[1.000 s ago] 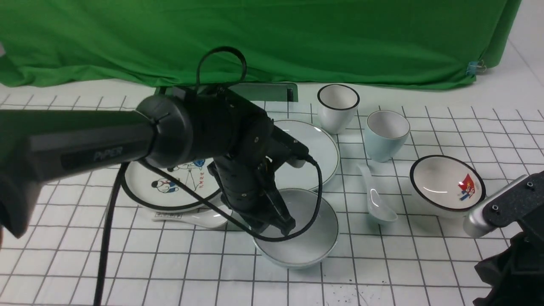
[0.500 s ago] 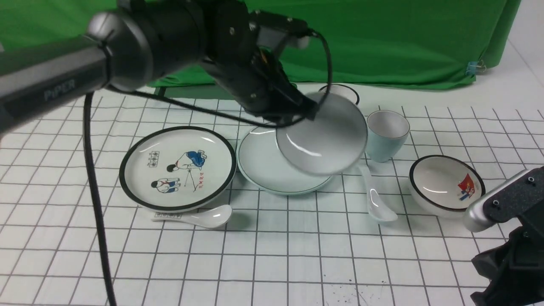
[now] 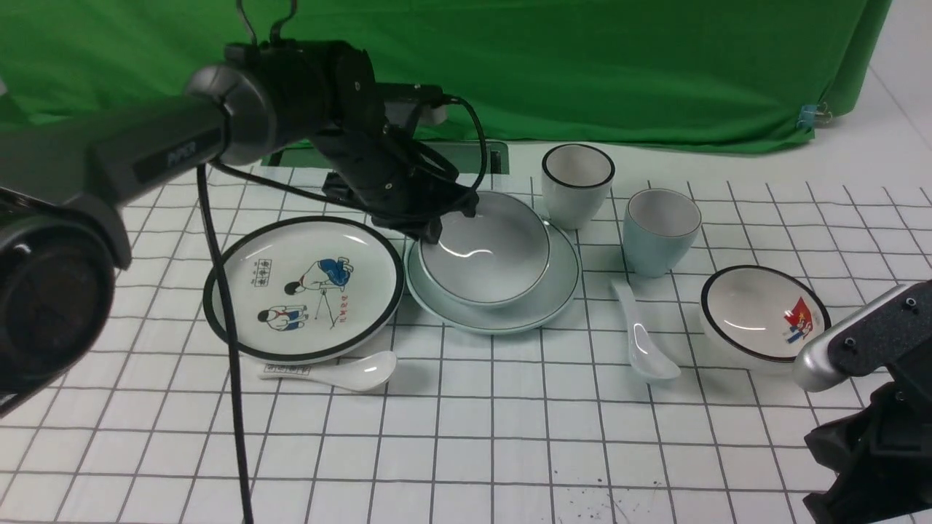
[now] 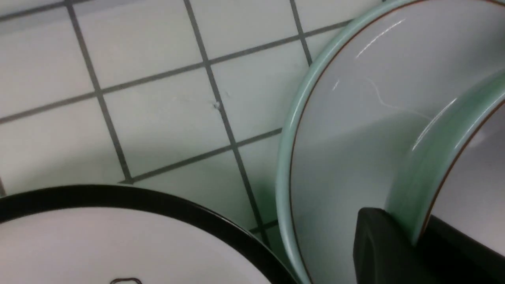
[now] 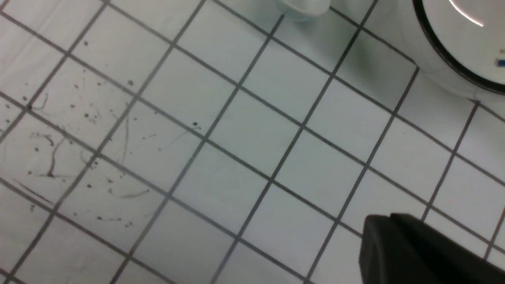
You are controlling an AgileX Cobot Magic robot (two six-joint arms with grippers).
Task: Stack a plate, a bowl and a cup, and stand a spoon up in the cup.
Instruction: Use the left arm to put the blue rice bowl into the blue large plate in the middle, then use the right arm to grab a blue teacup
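Spoon [image 3: 644, 342] lies front-to-back, handle toward cup [image 3: 661, 229]; left end effector [image 3: 435, 227] grips bowl [image 3: 495, 255].

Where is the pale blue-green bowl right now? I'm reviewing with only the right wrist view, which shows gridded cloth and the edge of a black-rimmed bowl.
Observer: In the front view, the pale blue-green bowl sits on the matching pale blue-green plate.
Operator: Is the left gripper holding it?
Observer: Yes. The left wrist view shows the left gripper pinching the bowl's rim, with its fingers on either side.
Operator: And the cup?
Observer: The pale blue cup stands on the gridded cloth to the plate's right, not yet stacked.
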